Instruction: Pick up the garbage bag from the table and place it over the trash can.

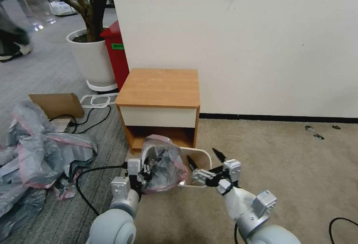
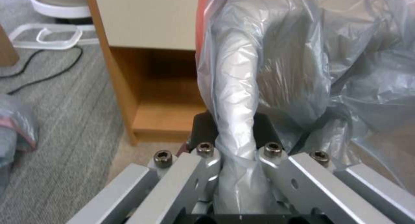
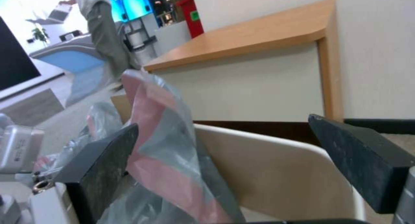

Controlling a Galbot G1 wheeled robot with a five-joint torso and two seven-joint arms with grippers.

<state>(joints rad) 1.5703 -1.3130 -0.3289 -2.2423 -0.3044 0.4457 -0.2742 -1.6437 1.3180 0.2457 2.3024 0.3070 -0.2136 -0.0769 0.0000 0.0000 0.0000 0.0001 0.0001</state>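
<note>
- Left wrist view: the left gripper [image 2: 235, 172] fingers are clamped on a twisted fold of the garbage bag [image 2: 277, 71], crinkly translucent grey plastic.
- The bag is draped over the cream, round-cornered trash can [image 1: 203, 158] before the wooden table [image 1: 160, 87].
- The right gripper [image 1: 204, 157] fingers are spread wide at the can's rim.

Grey rounded arms, silver screw-studded brackets, black claw fingers [image 3: 359, 165], trailing black cable [image 1: 84, 184].

- An office-like test space with a mock bedroom corner: a nightstand [image 1: 159, 87] stands against a bare partition wall [image 1: 261, 42], just beyond the right gripper [image 1: 206, 158].
- Grey carpet tiles meet beige carpet [image 1: 283, 162] under both grippers.
- Farther off, past the left gripper [image 1: 143, 169]: a potted tree [image 1: 91, 55], a red bin [image 1: 117, 55], floor cables [image 1: 91, 115].
</note>
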